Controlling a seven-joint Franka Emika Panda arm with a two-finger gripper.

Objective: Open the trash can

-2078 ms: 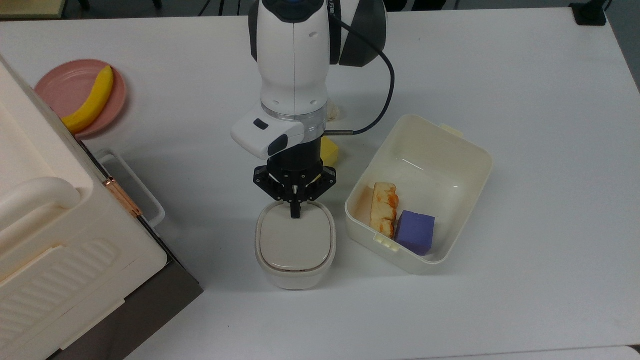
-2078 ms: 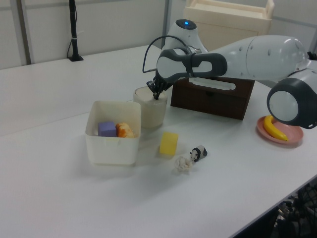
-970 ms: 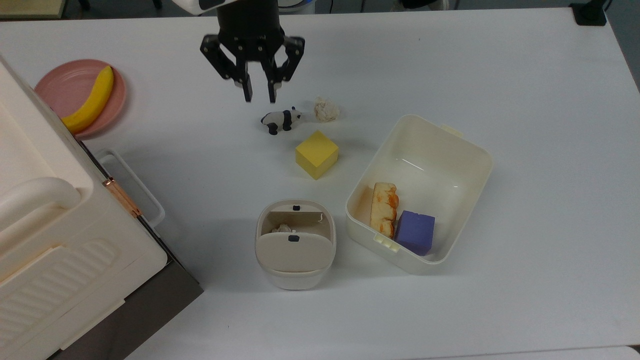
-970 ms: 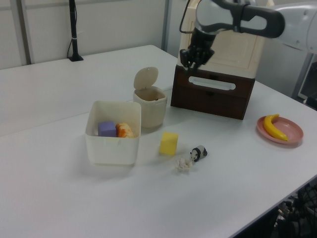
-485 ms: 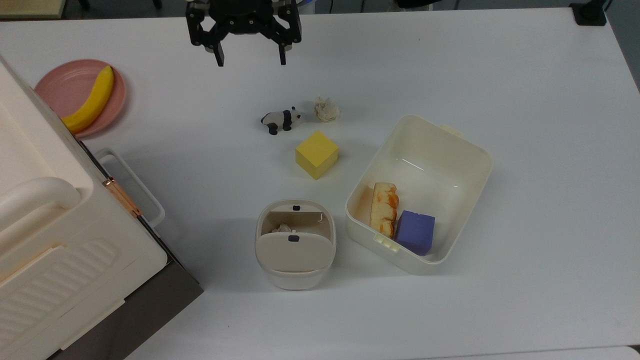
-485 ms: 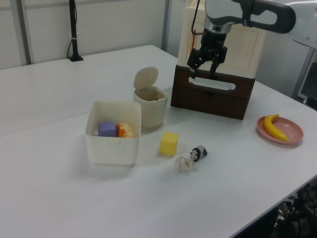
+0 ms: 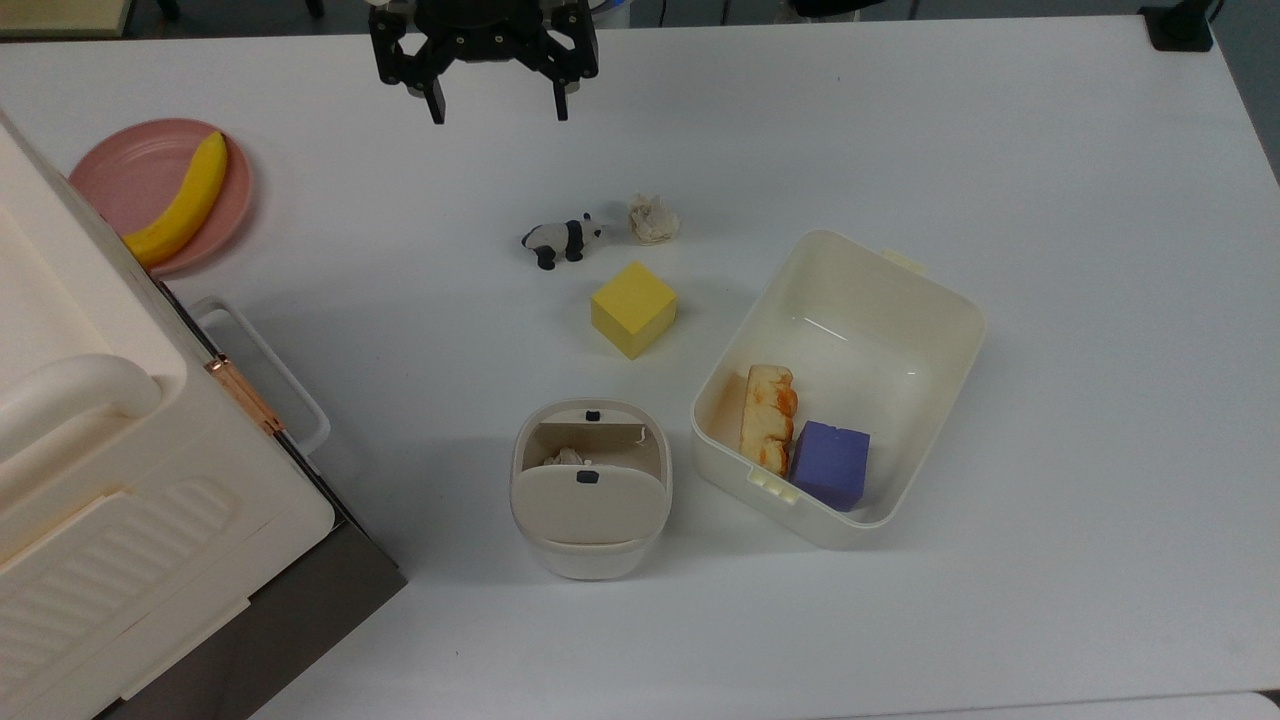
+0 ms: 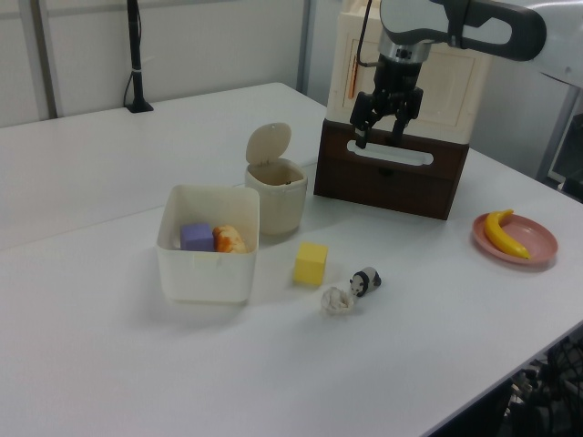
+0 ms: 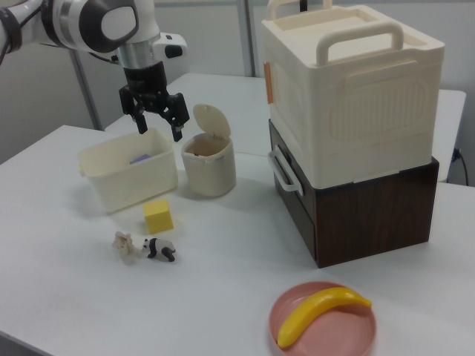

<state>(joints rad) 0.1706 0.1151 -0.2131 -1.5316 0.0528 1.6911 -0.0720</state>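
Near the middle of the counter (image 7: 1000,150), just beside the open tub (image 7: 880,300), stands the trash can (image 7: 590,545) with its lid (image 8: 269,143) tipped up; the pincer (image 7: 497,105), fingers spread apart and holding nothing, hangs high above the counter's far edge in the top view. The likeliest fault is the raised lid dropping shut again if the arm returns and brushes it or jolts the counter. No brand, label or writing can be read on anything.

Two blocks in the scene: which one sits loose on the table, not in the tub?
The yellow block, standing alone on the table near the panda figure. The purple block lies inside the cream tub.
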